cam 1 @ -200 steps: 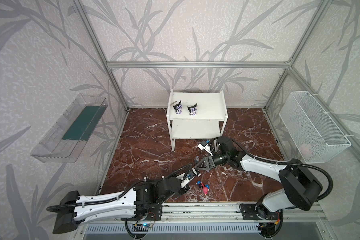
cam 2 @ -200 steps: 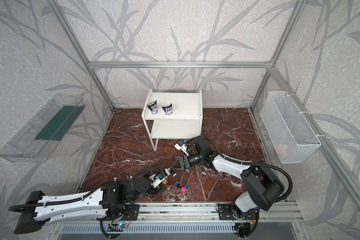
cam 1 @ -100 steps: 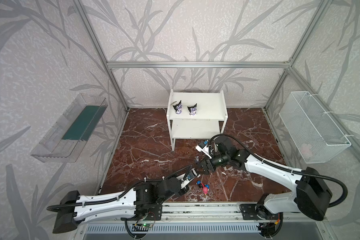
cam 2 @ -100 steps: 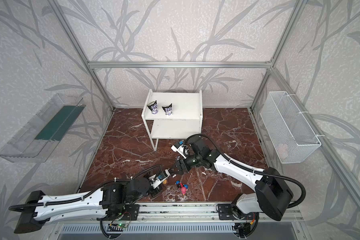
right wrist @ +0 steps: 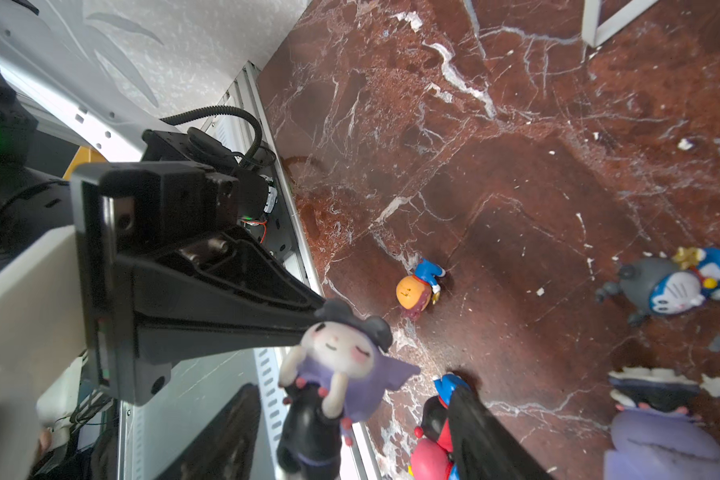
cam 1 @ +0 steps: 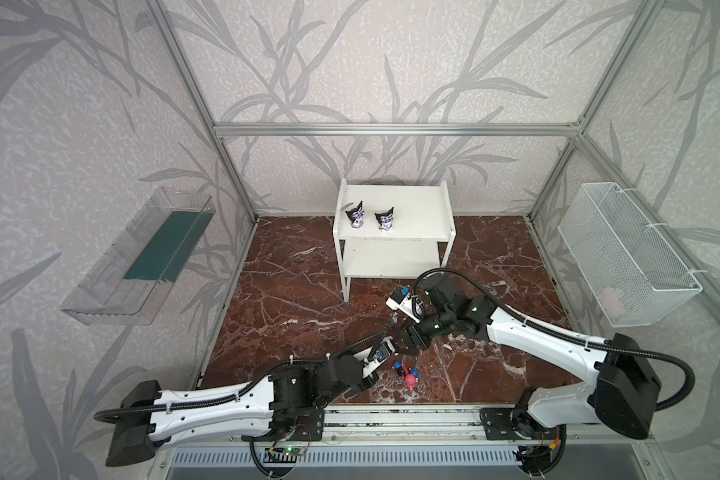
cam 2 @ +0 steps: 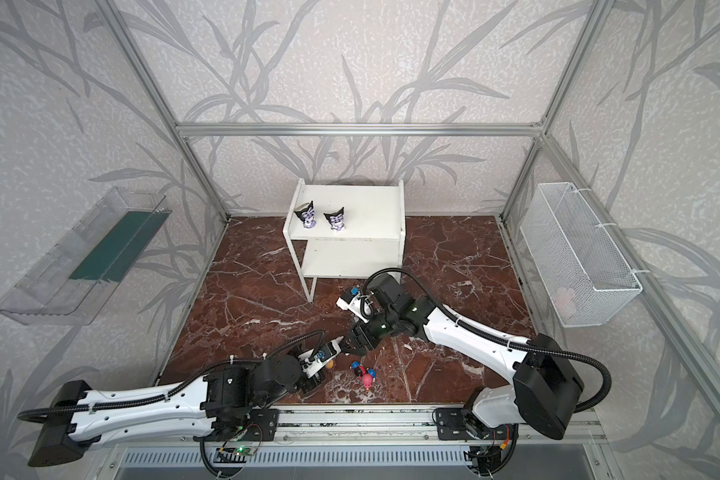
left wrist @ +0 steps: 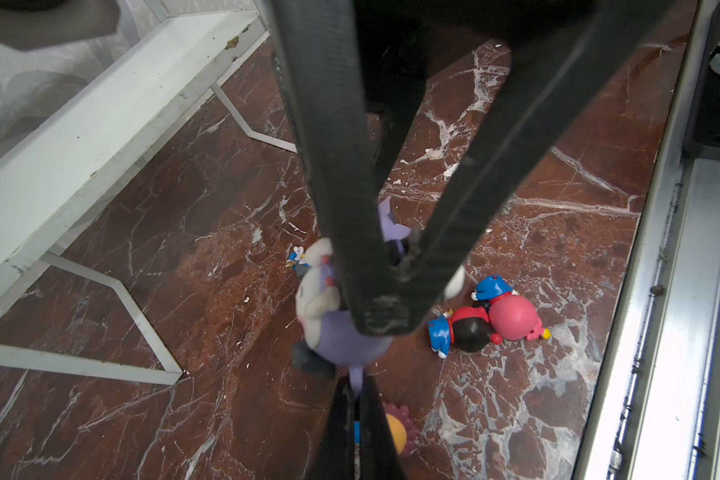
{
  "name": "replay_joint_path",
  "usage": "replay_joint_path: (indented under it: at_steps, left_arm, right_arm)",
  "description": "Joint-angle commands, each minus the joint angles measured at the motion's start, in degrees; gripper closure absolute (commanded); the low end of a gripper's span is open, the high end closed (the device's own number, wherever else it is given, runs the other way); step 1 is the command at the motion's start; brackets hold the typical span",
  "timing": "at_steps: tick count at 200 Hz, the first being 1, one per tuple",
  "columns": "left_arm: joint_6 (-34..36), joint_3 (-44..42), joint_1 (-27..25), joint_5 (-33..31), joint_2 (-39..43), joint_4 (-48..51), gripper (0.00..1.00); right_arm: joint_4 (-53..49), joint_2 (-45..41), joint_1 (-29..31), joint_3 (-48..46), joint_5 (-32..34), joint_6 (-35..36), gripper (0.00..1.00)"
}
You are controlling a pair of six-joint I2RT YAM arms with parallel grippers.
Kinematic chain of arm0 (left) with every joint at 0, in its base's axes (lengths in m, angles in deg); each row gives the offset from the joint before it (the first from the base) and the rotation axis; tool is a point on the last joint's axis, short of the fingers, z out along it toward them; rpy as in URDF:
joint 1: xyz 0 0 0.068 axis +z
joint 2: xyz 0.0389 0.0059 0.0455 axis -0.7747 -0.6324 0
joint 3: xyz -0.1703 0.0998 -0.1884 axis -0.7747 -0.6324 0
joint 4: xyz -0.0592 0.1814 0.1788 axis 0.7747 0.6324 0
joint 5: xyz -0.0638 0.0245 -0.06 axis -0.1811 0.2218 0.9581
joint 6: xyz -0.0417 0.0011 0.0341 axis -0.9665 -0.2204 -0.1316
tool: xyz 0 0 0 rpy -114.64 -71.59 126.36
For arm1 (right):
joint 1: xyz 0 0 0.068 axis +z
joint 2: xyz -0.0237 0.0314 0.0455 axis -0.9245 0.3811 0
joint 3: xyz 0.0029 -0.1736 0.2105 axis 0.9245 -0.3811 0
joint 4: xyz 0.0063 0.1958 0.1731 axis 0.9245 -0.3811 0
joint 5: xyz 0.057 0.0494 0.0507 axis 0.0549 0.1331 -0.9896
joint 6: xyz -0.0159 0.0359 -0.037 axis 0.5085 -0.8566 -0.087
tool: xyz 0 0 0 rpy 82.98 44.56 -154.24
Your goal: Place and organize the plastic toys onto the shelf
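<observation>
Now my left arm lies low along the front rail and angles in toward the middle of the worktop. My left hand is clenched tight on the lavender figurine, pinching it at the head by its black hat so that it is held up off the marble. My right arm reaches in from the right side, forearm sloping down and wrist turned toward my left, and both top views show the two hands meeting tip to tip near the front. My right hand is released: in the right wrist view its fingers stand spread on either side of the figurine's dark lower body, with a gap on each side, gripping nothing. Below the hands the pink-headed toy and the black-red toy lie touching, and the orange-headed toy lies near them. The grey-headed toy lies farther toward the shelf, with a second lavender figurine on the marble near it. The shelf stands at the back, and on the left of its top board one black figurine and another black figurine stand upright side by side.
</observation>
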Motion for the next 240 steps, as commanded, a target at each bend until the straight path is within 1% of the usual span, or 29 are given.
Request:
replay_joint_path:
  at_steps: [1,60,78,96,127,144,162,201,223,240]
  left_arm:
    - [1.8,1.2,-0.4,-0.9,-0.1,-0.9,1.0]
    - [2.1,1.1,-0.8,-1.8,1.1,-1.0,1.0]
    - [2.1,1.0,-0.9,-1.9,1.4,-1.1,1.0]
    - [2.0,1.0,-0.9,-2.0,1.6,-1.3,1.0]
    - [1.6,1.0,-1.0,-2.3,1.6,-1.2,1.0]
    - [1.4,1.0,-1.0,-2.6,2.1,-1.0,1.0]
    - [1.0,0.8,-1.0,-3.0,3.1,-1.0,1.0]
    - [0.5,0.0,-1.0,-3.7,6.4,-1.1,0.95]
    - [0.0,-0.4,-1.0,-3.9,8.1,-1.3,0.88]
    - [-0.2,-0.5,-1.0,-4.0,8.8,-1.3,0.78]
  right_arm:
    - [-2.2,1.5,0.3,2.2,1.4,1.2,0.29]
    - [-4.0,4.9,1.1,4.9,1.3,2.0,0.32]
    - [-4.3,5.6,1.6,5.3,1.8,2.1,0.37]
    - [-4.0,5.8,1.8,5.3,2.2,1.6,0.46]
    - [-2.8,5.4,1.8,4.1,3.0,0.4,0.58]
    - [-1.6,4.9,1.8,3.2,3.3,-0.3,0.62]
    - [-0.3,4.1,1.7,2.1,3.7,-0.9,0.64]
    - [2.1,2.8,1.1,0.1,3.3,-2.1,0.67]
    - [4.0,1.6,0.8,-1.3,3.4,-3.0,0.67]
    - [6.5,0.4,0.5,-2.7,3.5,-4.0,0.67]
